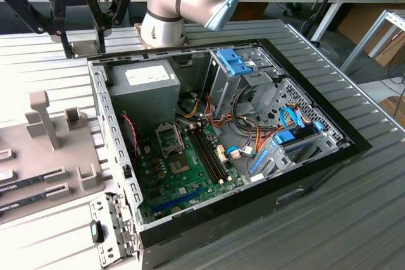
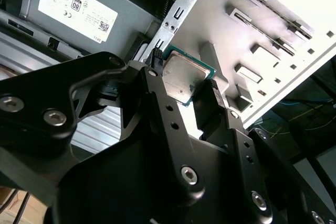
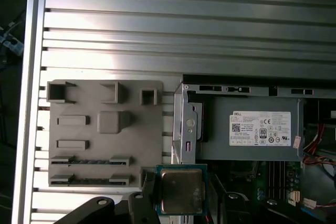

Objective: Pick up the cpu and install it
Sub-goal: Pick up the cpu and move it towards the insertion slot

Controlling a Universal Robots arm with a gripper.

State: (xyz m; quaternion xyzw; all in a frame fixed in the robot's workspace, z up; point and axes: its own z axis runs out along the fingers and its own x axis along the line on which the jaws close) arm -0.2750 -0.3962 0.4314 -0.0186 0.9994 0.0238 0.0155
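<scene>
— Well, what do we hold?
— Our pincer (image 1: 84,47) is clenched on the cpu (image 3: 182,191), its metal top plain in the first wrist view.
— And where do we hang?
— Above the desk (image 3: 157,24), at the open case's (image 1: 253,156) corner beside the power supply (image 3: 252,135).

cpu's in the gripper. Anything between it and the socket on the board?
Nothing visible blocks it from above. The gripper holds the cpu above the case wall; the power supply sits between there and the socket, lower down.
</scene>
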